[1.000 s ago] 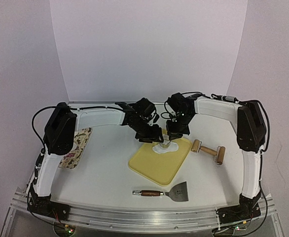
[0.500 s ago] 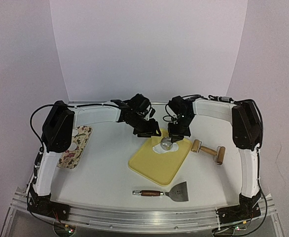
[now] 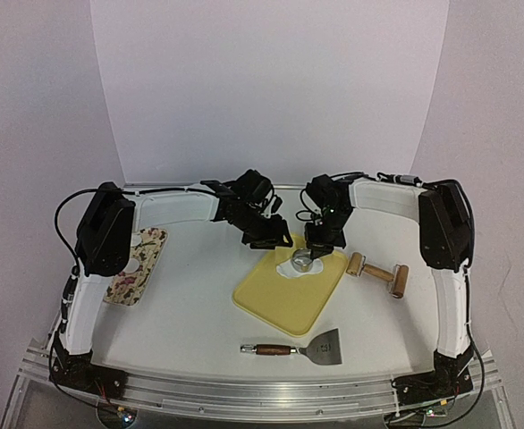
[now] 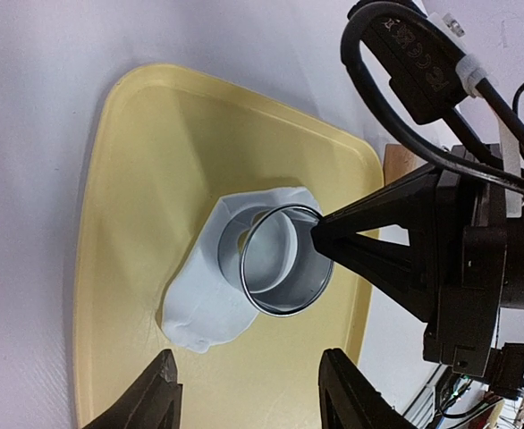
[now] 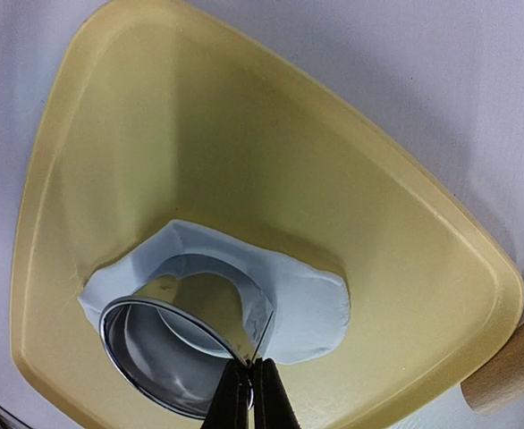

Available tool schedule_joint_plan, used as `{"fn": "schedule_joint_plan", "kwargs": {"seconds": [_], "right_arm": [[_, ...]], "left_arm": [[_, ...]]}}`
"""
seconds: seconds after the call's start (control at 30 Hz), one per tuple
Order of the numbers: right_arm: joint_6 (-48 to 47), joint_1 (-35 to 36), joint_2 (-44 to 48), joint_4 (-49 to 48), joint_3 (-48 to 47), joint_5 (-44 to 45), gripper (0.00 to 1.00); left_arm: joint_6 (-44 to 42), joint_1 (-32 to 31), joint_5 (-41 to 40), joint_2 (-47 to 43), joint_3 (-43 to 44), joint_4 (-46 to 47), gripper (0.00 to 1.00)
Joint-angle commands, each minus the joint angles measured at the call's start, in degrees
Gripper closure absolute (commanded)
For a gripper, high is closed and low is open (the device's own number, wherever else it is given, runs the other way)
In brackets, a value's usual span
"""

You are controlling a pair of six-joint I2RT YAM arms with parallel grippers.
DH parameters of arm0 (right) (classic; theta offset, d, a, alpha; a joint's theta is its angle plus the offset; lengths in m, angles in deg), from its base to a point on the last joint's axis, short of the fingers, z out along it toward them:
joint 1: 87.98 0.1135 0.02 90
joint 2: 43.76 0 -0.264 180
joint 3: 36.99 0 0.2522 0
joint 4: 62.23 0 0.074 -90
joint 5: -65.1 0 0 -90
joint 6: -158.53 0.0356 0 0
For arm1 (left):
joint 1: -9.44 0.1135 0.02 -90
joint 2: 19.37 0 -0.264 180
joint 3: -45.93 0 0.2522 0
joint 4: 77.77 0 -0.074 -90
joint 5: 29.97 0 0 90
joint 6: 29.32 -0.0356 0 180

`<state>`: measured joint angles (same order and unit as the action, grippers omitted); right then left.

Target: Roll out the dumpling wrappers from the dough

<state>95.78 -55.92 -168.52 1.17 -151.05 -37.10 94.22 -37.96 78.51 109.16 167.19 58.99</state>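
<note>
Writing: I'm seeing raised lettering on the black cable [image 4: 403, 49] over the R wrist, not legible. There's a dark mark on the scraper [image 3: 294, 349] blade, too small to read.

R gripper [image 5: 248, 391] is pinching the wall of the metal ring [image 4: 314, 288], fingertips pressed together on the rim. Ring is sitting tilted on the dough sheet [image 5: 311, 304]. Dumpling wrapper [image 4: 230, 241]: I'm reading it as the round cut showing in the sheet, partly under the ring; can't tell if it's free of the sheet. Sheet is lying toward the far-R corner of the yellow tray [image 3: 275, 308].

L gripper [image 4: 253, 398] is hanging spread over the tray just beside the dough, holding nothing.

Vs 1 s back: L arm is sitting slightly farther back-left, so the ring is showing clearer from above. R gripper is sitting slightly farther R and the ring is tilted differently; tools aren't looking any different.

Room: near half of the tray is lying bare. Roller [image 3: 378, 273] is lying just off the tray's R edge. Scraper is lying near the desk [image 3: 190, 308] front edge. Floral mat [image 3: 135, 268] is far L by the L arm, w/ open desk between mat and tray.
</note>
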Motion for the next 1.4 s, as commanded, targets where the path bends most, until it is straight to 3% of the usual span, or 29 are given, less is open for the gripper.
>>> {"fn": "schedule_joint_plan", "kwargs": {"seconds": [0.0,0.27,0.77,1.03,1.37], "right_arm": [[-0.4,-0.1,-1.4,0.8,-1.8,-0.4,1.0],[-0.8,-0.1,-2.1,0.8,0.7,1.3,1.0],[-1.8,-0.2,-3.0,0.8,1.7,3.0,1.0],[-1.9,-0.2,-3.1,0.8,1.2,2.9,1.0],[-2.1,-0.1,-3.5,0.8,1.0,2.3,1.0]], "left_arm": [[0.9,0.4,0.9,-2.1,1.0,1.3,0.48],[1.4,0.4,2.8,-1.1,0.1,2.3,0.49],[8.2,0.4,10.0,5.4,-1.7,14.8,0.58],[8.9,0.4,8.7,7.6,-1.2,15.3,0.67],[8.7,0.4,8.0,9.2,-0.6,14.9,0.72]]}}
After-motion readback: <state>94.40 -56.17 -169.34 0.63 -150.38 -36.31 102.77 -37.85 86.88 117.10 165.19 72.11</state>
